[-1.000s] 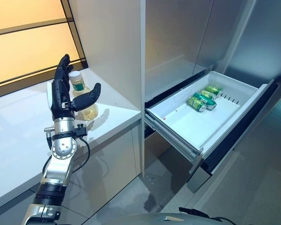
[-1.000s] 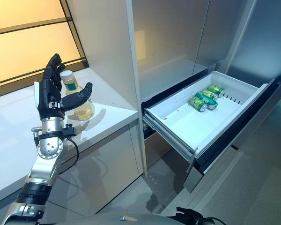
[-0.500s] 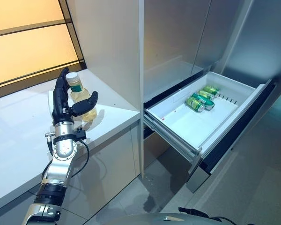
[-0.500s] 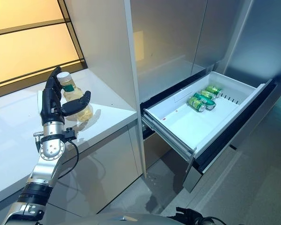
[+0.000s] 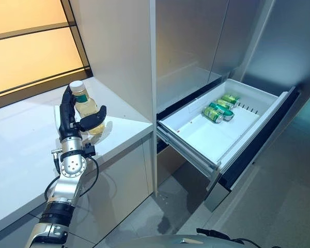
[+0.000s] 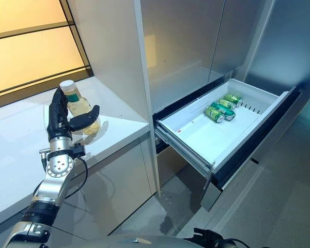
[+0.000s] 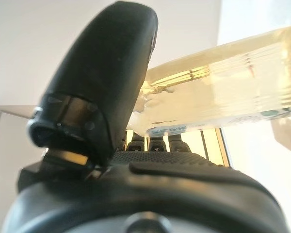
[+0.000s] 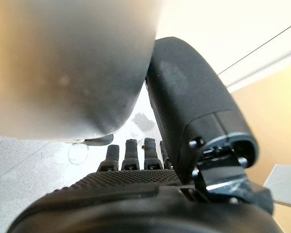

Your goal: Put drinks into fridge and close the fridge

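Note:
A clear bottle of pale yellow drink with a white cap [image 5: 84, 107] stands on the white counter [image 5: 20, 150]. My left hand [image 5: 67, 122] stands upright against it. Its straight fingers are behind the bottle and its thumb reaches round the front, uncurled. The left wrist view shows the bottle [image 7: 223, 82] lying between the thumb [image 7: 106, 73] and the fingers. The fridge's white drawer [image 5: 188, 151] is pulled out, with green cans [image 5: 217, 109] lying at its back end. My right hand [image 8: 189, 111] shows in its wrist view with relaxed fingers, holding nothing.
A tall white panel [image 5: 119, 51] stands between the counter and the steel fridge front [image 5: 196, 46]. An amber-lit window [image 5: 26, 46] runs behind the counter. Grey floor [image 5: 279, 196] lies below and beside the open drawer.
My left hand has moved down, and the bottle still sits between thumb and fingers. The view has shifted slightly. The drawer and cans have not moved.

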You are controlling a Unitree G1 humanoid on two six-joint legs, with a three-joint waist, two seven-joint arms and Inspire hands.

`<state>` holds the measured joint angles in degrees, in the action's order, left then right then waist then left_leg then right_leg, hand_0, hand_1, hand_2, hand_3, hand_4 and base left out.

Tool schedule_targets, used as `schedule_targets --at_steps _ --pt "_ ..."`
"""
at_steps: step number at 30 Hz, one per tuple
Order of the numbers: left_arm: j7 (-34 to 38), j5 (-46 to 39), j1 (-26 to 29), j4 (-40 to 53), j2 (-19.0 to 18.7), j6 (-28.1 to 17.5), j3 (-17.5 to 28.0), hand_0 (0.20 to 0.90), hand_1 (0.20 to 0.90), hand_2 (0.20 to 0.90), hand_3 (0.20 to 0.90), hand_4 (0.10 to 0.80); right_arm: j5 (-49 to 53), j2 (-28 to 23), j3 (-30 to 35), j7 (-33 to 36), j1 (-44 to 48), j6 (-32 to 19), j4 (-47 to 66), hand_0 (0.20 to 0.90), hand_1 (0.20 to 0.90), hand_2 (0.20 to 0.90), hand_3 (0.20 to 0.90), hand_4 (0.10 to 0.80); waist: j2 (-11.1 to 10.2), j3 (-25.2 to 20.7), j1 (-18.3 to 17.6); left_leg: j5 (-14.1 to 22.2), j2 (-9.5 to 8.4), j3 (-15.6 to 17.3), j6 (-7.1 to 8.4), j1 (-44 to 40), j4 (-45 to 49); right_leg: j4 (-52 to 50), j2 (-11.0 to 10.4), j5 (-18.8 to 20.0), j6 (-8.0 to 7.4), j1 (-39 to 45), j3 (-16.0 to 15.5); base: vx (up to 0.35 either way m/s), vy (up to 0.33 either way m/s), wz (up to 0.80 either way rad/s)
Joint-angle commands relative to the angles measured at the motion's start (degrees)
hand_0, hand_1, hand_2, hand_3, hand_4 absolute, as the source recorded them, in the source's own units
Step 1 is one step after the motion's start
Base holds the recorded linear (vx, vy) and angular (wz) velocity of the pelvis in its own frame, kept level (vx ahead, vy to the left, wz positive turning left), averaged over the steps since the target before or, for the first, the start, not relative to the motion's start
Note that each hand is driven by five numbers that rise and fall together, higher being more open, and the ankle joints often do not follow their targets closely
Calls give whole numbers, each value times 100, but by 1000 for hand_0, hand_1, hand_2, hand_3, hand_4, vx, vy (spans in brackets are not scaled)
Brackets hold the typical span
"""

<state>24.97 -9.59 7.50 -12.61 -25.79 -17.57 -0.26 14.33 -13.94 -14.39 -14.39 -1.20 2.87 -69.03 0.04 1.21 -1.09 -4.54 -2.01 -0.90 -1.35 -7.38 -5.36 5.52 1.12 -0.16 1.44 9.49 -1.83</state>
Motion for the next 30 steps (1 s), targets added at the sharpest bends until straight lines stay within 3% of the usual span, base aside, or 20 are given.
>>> schedule_targets --at_steps 1,10,11,12,13,14,30 --pt "200 30 1048 -21 -188 -467 76 900 900 900 900 800 -193 137 -208 -226 40 -4 -134 900 900 900 900 800 -13 -189 -55 663 -97 70 -77 -220 36 -282 -36 -88 -243 -84 -167 0 0 0" --pt "258 -14 1061 -69 -193 -558 80 900 900 900 900 800 -210 148 -241 -215 20 12 -89 900 900 900 900 800 -15 -181 -59 650 -105 39 -78 -200 36 -299 -29 -93 -243 -101 -149 0 0 0" --pt "263 -30 1066 -60 -182 -587 83 789 789 789 771 671 -207 143 -239 -218 27 17 -95 900 900 900 900 800 -14 -182 -58 652 -105 37 -77 -201 36 -297 -30 -96 -243 -96 -148 0 0 0" --pt "249 -44 1066 -46 -176 -611 93 519 519 519 455 355 -203 143 -240 -217 26 17 -95 900 900 900 900 800 -16 -179 -55 653 -104 35 -77 -204 36 -301 -31 -99 -241 -95 -148 0 0 0" --pt "230 -81 1062 -40 -166 -648 97 469 469 469 398 298 -205 146 -246 -218 16 6 -101 900 900 900 900 800 -18 -180 -55 653 -105 31 -78 -204 36 -303 -31 -99 -241 -93 -150 0 0 0" --pt "198 -96 1052 5 -140 -617 115 300 300 300 200 100 -220 150 -237 -223 8 -2 -104 900 900 900 900 800 -21 -177 -55 652 -103 30 -76 -206 36 -302 -29 -99 -239 -90 -149 0 0 0" --pt "-9 -302 1001 113 -107 -688 116 300 300 300 200 100 -189 176 -259 -269 16 -61 -116 900 900 900 900 800 -4 -180 -12 631 -138 -128 -74 -158 36 -288 -20 -93 -244 -91 -133 0 0 0"
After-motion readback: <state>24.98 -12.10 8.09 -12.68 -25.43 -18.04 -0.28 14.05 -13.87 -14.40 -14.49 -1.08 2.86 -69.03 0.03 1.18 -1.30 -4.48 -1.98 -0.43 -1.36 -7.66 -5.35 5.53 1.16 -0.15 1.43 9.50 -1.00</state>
